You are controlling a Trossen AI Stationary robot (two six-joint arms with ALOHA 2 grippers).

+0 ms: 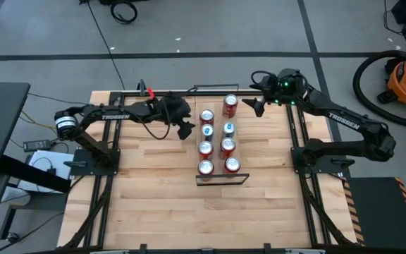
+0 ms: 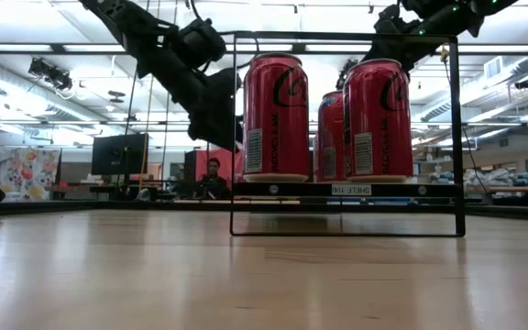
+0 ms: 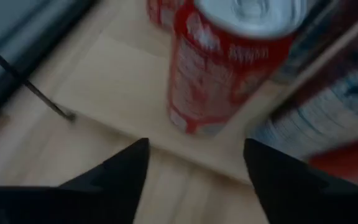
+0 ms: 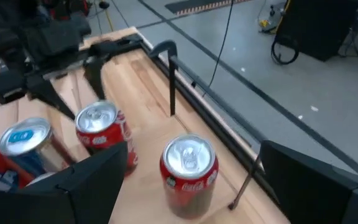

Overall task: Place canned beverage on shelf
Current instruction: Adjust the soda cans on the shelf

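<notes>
L fingers (image 1: 187,129) open beside red can (image 1: 206,117) on shelf (image 1: 218,141).

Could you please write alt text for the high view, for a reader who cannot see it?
Seen from above, eight drink cans stand in two rows on a narrow wooden shelf on a plank table. The left gripper, fingers apart, sits just left of the far left can; the right gripper hangs open just right of the far right can.
</notes>
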